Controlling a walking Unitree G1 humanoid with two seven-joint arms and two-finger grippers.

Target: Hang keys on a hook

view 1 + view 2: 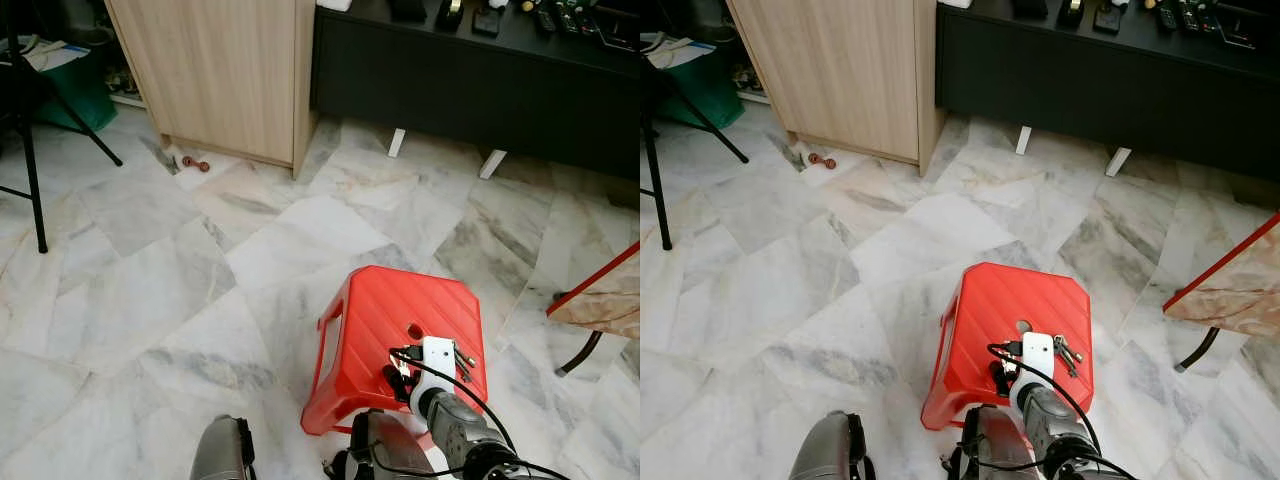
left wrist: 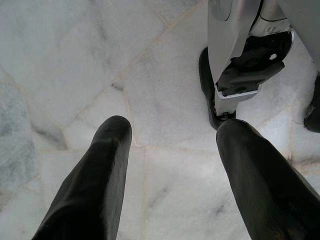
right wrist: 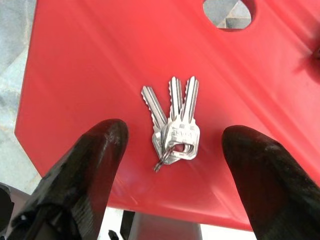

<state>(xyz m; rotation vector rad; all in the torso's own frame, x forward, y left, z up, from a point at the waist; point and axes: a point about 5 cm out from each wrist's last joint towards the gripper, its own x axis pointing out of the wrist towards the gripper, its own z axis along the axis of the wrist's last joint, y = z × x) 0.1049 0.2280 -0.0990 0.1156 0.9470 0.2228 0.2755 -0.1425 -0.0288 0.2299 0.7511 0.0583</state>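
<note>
Right gripper poised over keys on stool, grasp not yet made.

Small bunch of three silver metal keys [image 3: 173, 127] on a thin ring lies flat on the red plastic stool [image 1: 380, 310], lower centre of the head view, blades fanned toward the stool's round hole. Right gripper [image 3: 172, 145] hovers with fingers spread wide either side of the bunch, holding nothing. Keys look light, rigid, slippery and thin against the smooth seat; best pinched across the stacked heads near the ring. Left gripper [image 2: 172, 145] hangs spread and empty over grey-veined marble floor [image 1: 150, 280]. No hook seen.
</note>
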